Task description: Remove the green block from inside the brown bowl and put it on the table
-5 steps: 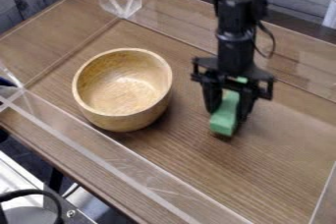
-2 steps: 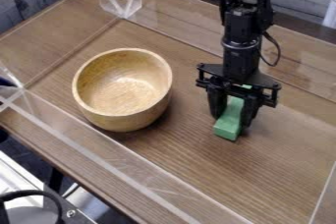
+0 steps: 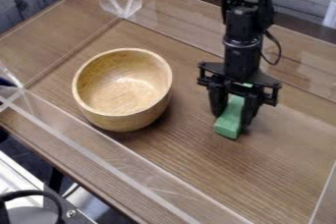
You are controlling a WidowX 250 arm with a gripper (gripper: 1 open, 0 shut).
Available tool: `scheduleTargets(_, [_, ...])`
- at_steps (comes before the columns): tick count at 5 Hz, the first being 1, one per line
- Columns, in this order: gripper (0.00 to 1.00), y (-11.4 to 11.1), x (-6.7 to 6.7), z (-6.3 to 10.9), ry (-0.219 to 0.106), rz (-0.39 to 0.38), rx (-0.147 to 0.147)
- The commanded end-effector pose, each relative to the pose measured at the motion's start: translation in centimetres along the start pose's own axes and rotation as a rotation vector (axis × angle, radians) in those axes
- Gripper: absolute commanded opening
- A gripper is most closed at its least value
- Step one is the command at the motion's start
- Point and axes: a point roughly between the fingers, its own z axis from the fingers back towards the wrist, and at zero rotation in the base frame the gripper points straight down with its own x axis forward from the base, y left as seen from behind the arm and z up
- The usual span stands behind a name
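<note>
The green block (image 3: 231, 122) lies lengthwise at the table (image 3: 144, 169), to the right of the brown bowl (image 3: 122, 88). My gripper (image 3: 237, 110) points straight down over it, its two black fingers on either side of the block's middle. The block touches or nearly touches the tabletop. Nothing shows inside the bowl, which sits upright at left of centre.
Clear plastic walls edge the table, with a low wall (image 3: 79, 149) along the front left and a corner piece (image 3: 126, 2) at the back. The arm's black column (image 3: 242, 22) rises from the gripper toward the top of the view.
The gripper and the block have shifted slightly to the right since a second ago; since the later earlier frame nothing has moved.
</note>
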Motion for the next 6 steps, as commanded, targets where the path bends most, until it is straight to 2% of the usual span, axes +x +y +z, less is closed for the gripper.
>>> scheduleTargets(1, [0.00, -0.10, 1.22, 1.39, -0.053, -0.007, -0.003])
scheduleTargets(6, [0.00, 0.67, 2.00, 0.46, -0.044, -0.009, 0.014])
